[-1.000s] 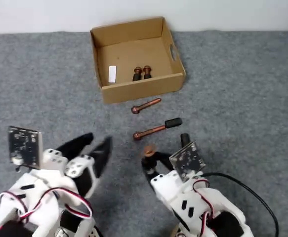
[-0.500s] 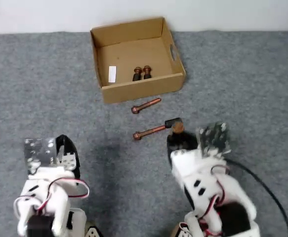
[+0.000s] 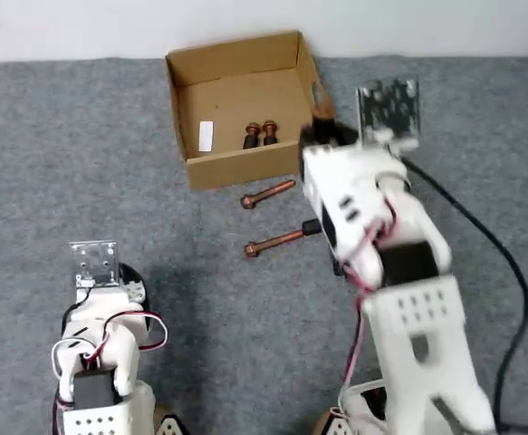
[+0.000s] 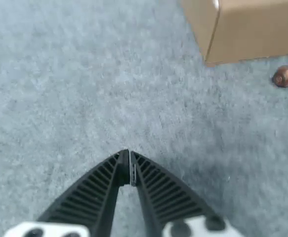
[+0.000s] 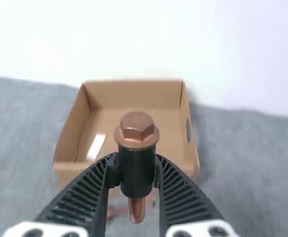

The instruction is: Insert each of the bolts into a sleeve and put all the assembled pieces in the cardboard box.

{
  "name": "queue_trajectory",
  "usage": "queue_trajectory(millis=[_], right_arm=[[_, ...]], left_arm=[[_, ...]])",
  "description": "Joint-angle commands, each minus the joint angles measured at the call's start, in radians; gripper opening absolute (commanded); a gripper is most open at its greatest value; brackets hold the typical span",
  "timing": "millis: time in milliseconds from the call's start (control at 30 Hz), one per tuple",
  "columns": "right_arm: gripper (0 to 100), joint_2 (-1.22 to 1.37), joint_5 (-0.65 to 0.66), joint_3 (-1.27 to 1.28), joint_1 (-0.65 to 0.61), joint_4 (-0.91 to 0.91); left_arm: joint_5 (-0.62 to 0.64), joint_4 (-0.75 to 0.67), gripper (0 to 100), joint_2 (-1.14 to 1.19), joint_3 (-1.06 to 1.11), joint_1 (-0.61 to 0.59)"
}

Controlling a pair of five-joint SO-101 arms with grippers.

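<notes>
The right hand (image 5: 135, 165) is clamped on a black sleeve (image 5: 135, 175) with a copper bolt (image 5: 136, 131) through it (head up, threaded tip poking out below), held upright near the box (image 5: 134, 94). Two assembled pieces (image 3: 260, 134) lie side by side inside the box, by its near wall. One loose bolt (image 3: 268, 194) lies on the grey desk (image 3: 82, 163) just before the box, a second bolt (image 3: 275, 240) nearer the arms. The left hand (image 4: 129, 165) is empty, its fingers together above the desk.
</notes>
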Motion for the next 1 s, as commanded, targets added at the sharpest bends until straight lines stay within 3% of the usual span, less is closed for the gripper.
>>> queue_trajectory(millis=[0, 200, 367, 733, 967], right_arm=[[0.9, 0.150, 0.104, -0.124, 0.002, -0.117], [0.9, 0.421, 0.336, -0.209, -0.010, -0.297], [0.9, 0.654, 0.486, -0.295, -0.024, -0.410], [0.9, 1.124, 0.563, -0.628, -0.021, -0.458], [0.9, 1.253, 0.565, -0.666, -0.033, -0.418]], left_arm=[[-0.003, 0.006, 1, -0.003, -0.007, -0.009], [0.143, 0.029, 1, -0.003, -0.005, -0.012], [0.176, 0.032, 1, 0.003, -0.005, -0.014], [0.176, 0.032, 1, 0.003, -0.005, -0.014], [0.176, 0.032, 1, 0.003, -0.004, -0.014]])
